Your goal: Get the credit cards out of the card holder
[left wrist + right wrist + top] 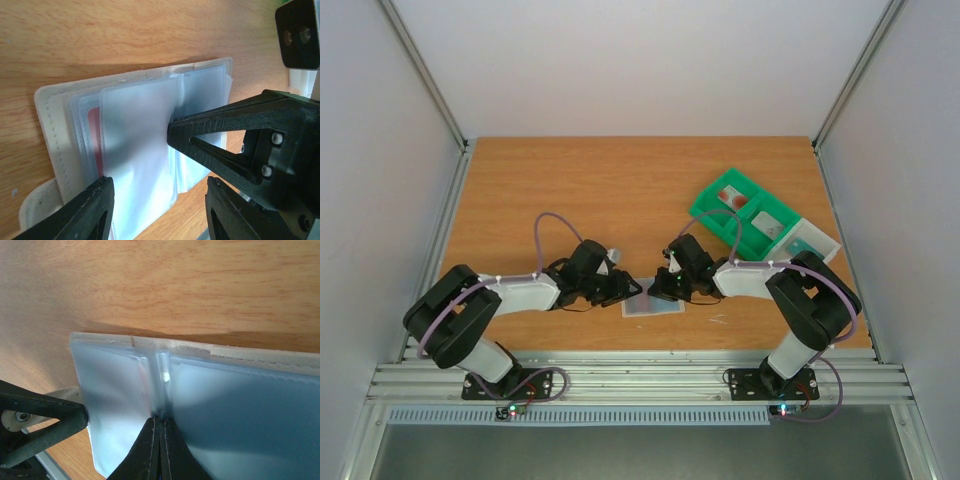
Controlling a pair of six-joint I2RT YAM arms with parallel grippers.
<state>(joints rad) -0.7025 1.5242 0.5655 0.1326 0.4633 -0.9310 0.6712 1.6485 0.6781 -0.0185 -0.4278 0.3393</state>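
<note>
Wooden table [570, 190]: card holder [653, 306] open near front edge

Half parted, the left gripper [157, 210] is straddling the clear sleeves [137, 150], gripping nothing. The right gripper [160, 427] is pressing clenched fingertips onto the centre fold. The holder's long axis is running left to right, tab toward the left arm. A green tray [740, 215] is sitting well apart. A pinkish-red card [93, 132] is showing inside.

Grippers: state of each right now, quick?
Left gripper: open, jaws either side of the clear sleeves of the card holder, nothing gripped.
Right gripper: shut, tip at the sleeves' fold; any pinch cannot be told.
</note>
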